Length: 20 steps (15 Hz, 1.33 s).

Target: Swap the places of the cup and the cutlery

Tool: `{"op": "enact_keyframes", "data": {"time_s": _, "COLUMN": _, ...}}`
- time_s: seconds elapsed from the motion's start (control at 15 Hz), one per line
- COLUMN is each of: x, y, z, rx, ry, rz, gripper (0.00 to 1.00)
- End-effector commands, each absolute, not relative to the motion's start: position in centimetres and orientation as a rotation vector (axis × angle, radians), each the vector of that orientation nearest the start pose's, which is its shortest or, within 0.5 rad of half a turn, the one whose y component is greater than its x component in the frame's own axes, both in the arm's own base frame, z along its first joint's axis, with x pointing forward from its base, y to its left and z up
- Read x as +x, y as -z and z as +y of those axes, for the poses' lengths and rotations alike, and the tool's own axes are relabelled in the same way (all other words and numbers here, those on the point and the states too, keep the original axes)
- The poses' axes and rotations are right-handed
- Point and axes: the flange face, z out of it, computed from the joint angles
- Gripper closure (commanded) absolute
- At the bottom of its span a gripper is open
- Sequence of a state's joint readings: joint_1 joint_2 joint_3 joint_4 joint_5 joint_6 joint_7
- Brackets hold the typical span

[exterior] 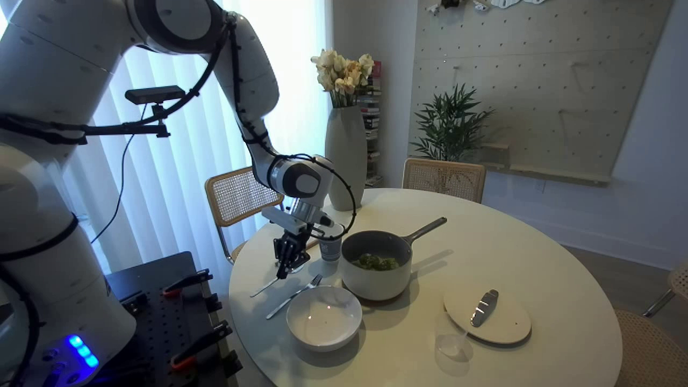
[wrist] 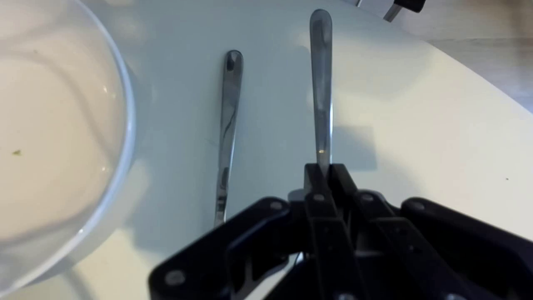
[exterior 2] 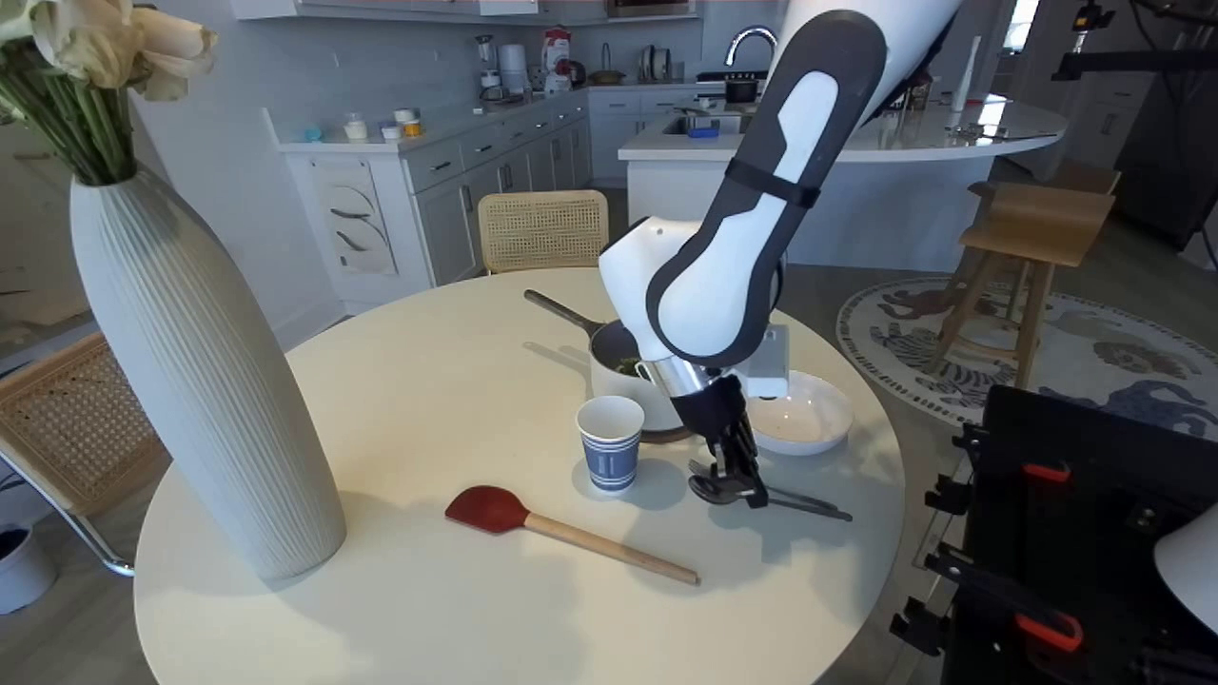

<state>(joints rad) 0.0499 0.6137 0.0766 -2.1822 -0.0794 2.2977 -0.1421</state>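
Note:
The cup (exterior 2: 610, 457) is a small white paper cup with blue bands. It stands upright on the table beside the pot, and also shows in an exterior view (exterior: 329, 251) partly behind the arm. My gripper (wrist: 326, 168) is shut on the handle of the silver spoon (wrist: 322, 75), low over the table; I cannot tell whether the spoon is lifted. The spoon's bowl (exterior 2: 716, 491) points toward the cup's side. The silver fork (exterior: 293, 298) lies on the table between the spoon and the white bowl; its handle (wrist: 230, 125) shows left of my fingers.
The white bowl (exterior: 324, 320) and the pot (exterior: 376, 277) with its long handle stand close to the gripper. A red spatula (exterior 2: 490, 509) lies near the cup. A tall vase (exterior 2: 209, 381), a round board (exterior: 508, 325) with a silver utensil (exterior: 485, 308) and a clear glass (exterior: 453, 346) are farther off.

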Motion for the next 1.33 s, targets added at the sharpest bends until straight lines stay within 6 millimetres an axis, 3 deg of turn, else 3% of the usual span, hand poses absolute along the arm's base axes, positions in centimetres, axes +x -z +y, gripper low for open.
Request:
{"op": "enact_keyframes", "data": {"time_s": 0.0, "x": 48.9, "y": -6.9, "z": 6.9, "rx": -3.008, "ry": -0.761, "rz": -0.448, "gripper": 0.98}}
{"op": "enact_keyframes", "data": {"time_s": 1.27, "x": 50.2, "y": -4.1, "z": 6.7, "rx": -3.015, "ry": -0.788, "rz": -0.388, "gripper": 0.98}}
